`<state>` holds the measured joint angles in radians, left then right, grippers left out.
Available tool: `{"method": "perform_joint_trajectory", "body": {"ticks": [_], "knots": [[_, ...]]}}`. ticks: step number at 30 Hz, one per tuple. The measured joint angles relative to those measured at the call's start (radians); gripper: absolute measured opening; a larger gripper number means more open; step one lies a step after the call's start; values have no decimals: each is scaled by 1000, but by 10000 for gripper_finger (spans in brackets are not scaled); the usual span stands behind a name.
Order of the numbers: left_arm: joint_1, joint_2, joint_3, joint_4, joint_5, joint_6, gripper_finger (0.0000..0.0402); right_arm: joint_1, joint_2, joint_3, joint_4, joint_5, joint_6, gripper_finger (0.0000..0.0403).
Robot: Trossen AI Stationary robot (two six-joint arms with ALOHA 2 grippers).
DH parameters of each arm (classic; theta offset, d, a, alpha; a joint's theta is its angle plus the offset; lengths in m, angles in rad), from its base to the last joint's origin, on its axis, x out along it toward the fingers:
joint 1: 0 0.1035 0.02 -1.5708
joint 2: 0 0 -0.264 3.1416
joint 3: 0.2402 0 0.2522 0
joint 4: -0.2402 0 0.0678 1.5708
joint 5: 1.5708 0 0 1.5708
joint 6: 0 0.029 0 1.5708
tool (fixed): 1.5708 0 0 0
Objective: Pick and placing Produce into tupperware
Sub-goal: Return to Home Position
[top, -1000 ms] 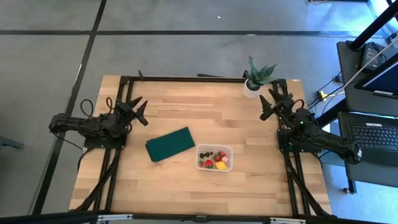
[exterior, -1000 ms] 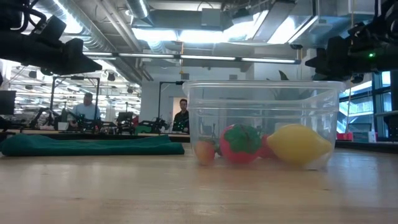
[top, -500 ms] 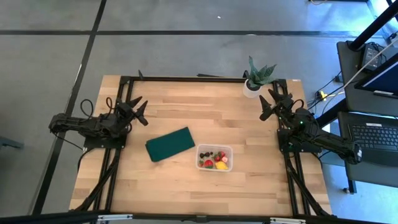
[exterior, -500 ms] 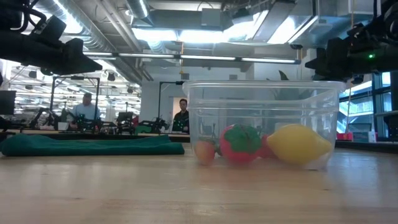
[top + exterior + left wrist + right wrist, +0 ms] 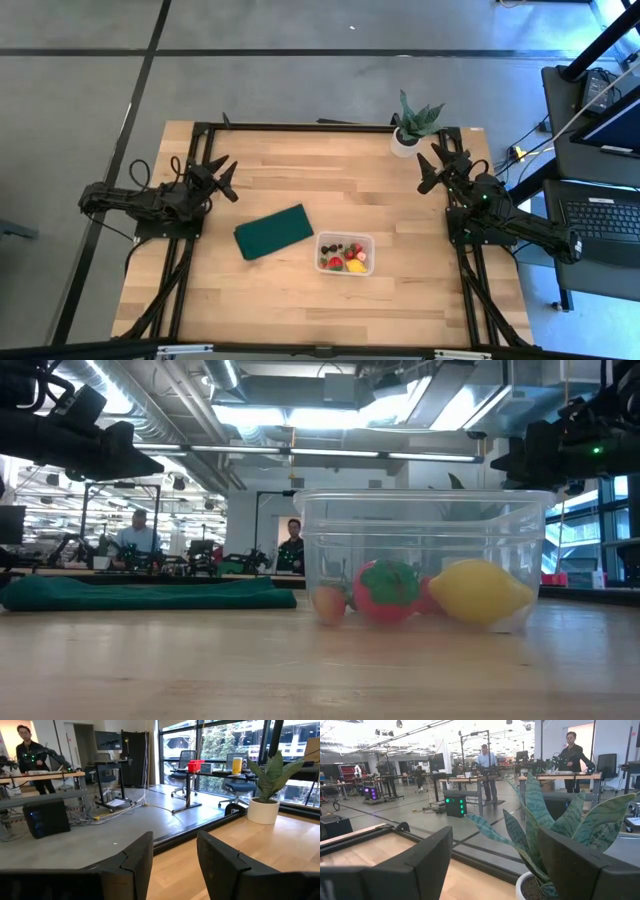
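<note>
1. High view: the clear tub (image 5: 345,236) sits on the table (image 5: 300,300) near its middle, toward the front edge, with the small fruit (image 5: 345,259) lying inside it. A green pad (image 5: 273,231) lies just beside the tub on the left. The left gripper (image 5: 225,177) hangs over the left side of the table with its fingers spread and empty. The right gripper (image 5: 432,164) is likewise spread and empty on the right side, near the potted plant (image 5: 412,125) at the far edge. Both are well apart from the tub.
2. Low view: through the tub wall, a lemon (image 5: 480,592) and a red round fruit (image 5: 388,590) rest on the tub's floor, touching or nearly so. The pad lies flat to the left. Two people (image 5: 140,532) show far behind.
3. Left wrist view: both fingers (image 5: 135,865) stand apart with nothing between them. The plant is farther off along the table edge, and a person (image 5: 27,750) stands in the room.
4. Right wrist view: the fingers (image 5: 427,865) are wide apart and hold nothing. The plant's leaves rise close ahead of them.
</note>
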<state>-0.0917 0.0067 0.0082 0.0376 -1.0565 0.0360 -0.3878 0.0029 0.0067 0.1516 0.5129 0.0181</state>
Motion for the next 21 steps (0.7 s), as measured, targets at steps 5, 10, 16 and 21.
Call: {"method": "perform_joint_trajectory", "body": {"ticks": [5,10,16,21], "knots": [[0,0,0,0,0,0,148,0,0,0,0,0,0,289],[0,0,0,0,0,0,156,0,0,0,0,0,0,289],[0,0,0,0,0,0,152,0,0,0,0,0,0,289],[0,0,0,0,0,0,145,0,0,0,0,0,0,289]]}}
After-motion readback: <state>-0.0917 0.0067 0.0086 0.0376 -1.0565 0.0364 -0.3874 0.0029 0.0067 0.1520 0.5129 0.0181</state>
